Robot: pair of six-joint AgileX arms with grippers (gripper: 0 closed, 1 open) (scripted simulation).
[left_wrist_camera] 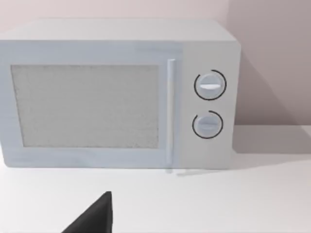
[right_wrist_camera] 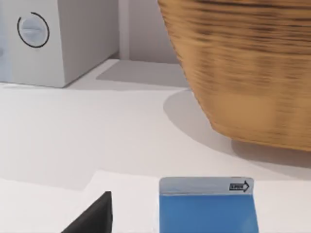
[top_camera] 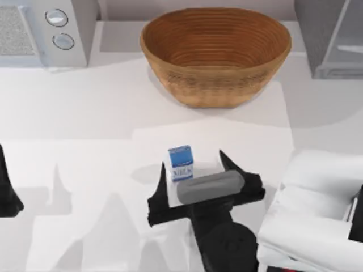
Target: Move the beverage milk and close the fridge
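Observation:
The beverage milk (top_camera: pixel 180 163), a small carton with a blue top and a white band, stands upright on the table in front of the woven bowl. My right gripper (top_camera: pixel 193 163) is open and straddles it, with the carton closer to the finger on the table's left side. The right wrist view shows the carton's blue top (right_wrist_camera: pixel 206 208) close up, beside one dark finger (right_wrist_camera: pixel 92 218). The fridge (top_camera: pixel 317 34) is the grey box at the back right, and its lighter door panel (top_camera: pixel 347 39) stands at an angle. My left gripper (top_camera: pixel 7 190) is parked open at the left edge.
A large woven bowl (top_camera: pixel 215 54) sits at the back centre, just behind the carton. A pale microwave (top_camera: pixel 39 28) with two round knobs stands at the back left, facing the left wrist camera (left_wrist_camera: pixel 116 92). My right arm's white body (top_camera: pixel 312 215) covers the front right.

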